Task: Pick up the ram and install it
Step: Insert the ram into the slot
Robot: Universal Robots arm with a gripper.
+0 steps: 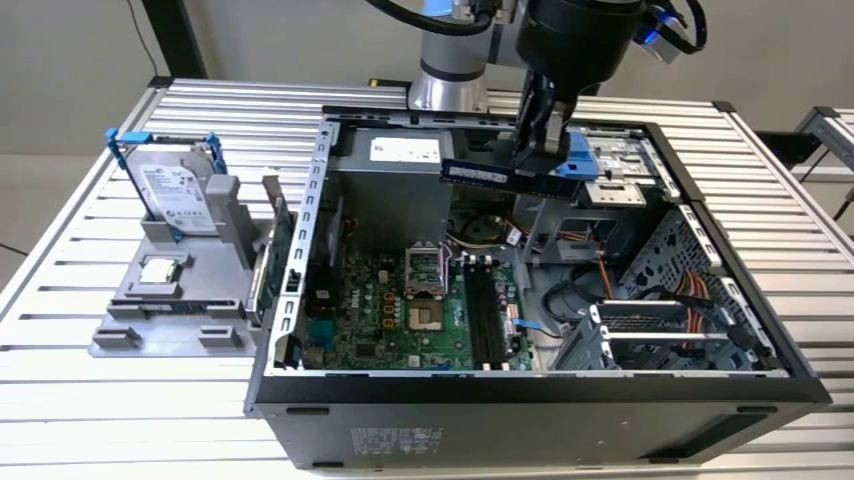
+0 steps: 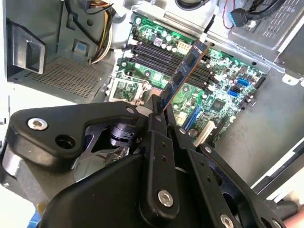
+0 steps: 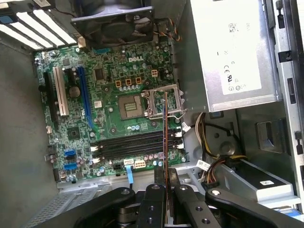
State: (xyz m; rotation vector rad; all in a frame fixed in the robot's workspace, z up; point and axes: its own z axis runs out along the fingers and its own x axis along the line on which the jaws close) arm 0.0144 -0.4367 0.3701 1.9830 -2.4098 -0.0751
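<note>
Hovering above motherboard (image 1: 387, 312), hand (image 1: 543, 165) clamps ram (image 1: 475, 174) (level).

1. Dark blue ram (image 1: 478, 174) with black chips.
2. Green motherboard (image 3: 109, 111) with black slots.
3. Black fingers (image 3: 154, 208).
4. Silver table (image 1: 120, 400), ribbed in straight slats.
5. Silver hard drive (image 1: 176, 195) in a blue frame.

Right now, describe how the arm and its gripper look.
The arm has a silver-grey joint with a blue ring, a black wrist housing and looped black cables. The gripper is matt black: flat hinged links joined by silver screws.
</note>
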